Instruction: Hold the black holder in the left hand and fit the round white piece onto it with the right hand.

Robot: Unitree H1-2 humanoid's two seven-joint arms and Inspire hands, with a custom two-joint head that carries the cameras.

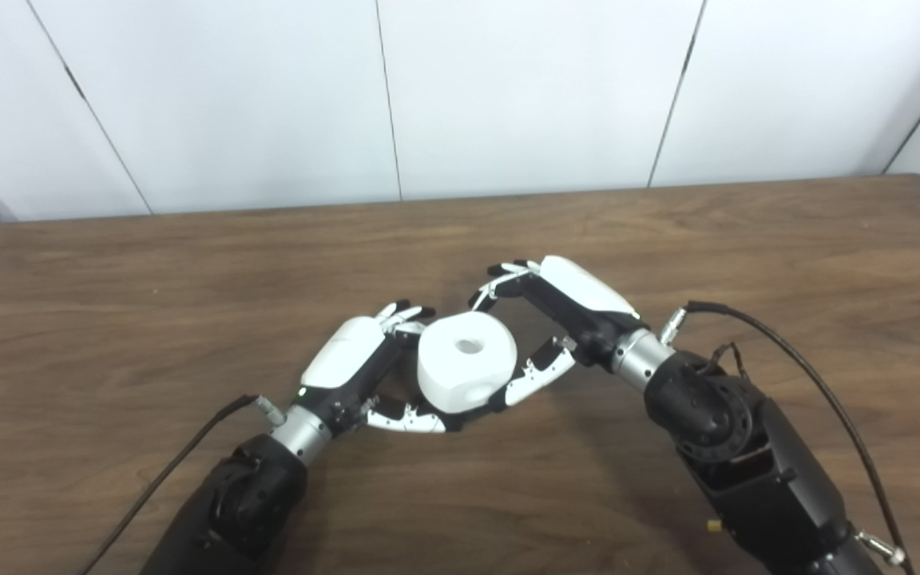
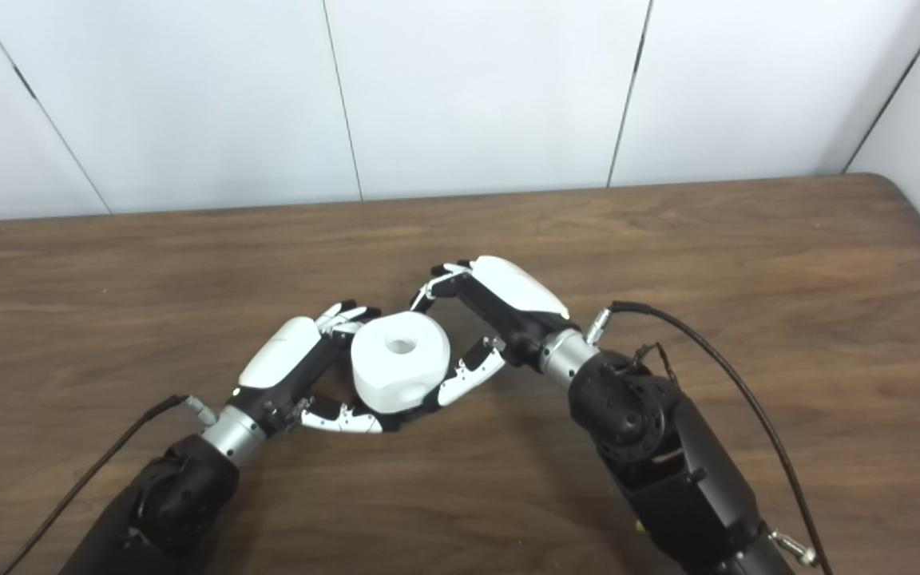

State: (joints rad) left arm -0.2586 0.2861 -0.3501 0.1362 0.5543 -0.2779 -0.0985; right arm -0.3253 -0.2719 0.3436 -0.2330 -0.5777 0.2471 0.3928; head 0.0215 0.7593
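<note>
The round white piece (image 1: 466, 363), a thick ring with a centre hole, stands upright between my two hands at the table's middle. Only a dark sliver of the black holder (image 1: 472, 414) shows under its near edge; the rest is hidden. My left hand (image 1: 360, 367) wraps the assembly from the left, fingers at the far left rim and thumb curled beneath. My right hand (image 1: 556, 315) is on the right side. Its thumb lies against the piece's lower right wall. Its fingers (image 1: 500, 281) curve just off the far rim with a small gap.
The brown wooden table (image 1: 747, 255) stretches to both sides, with its far edge meeting white wall panels. Black cables trail from both wrists, the right one (image 1: 787, 351) looping outward over the table.
</note>
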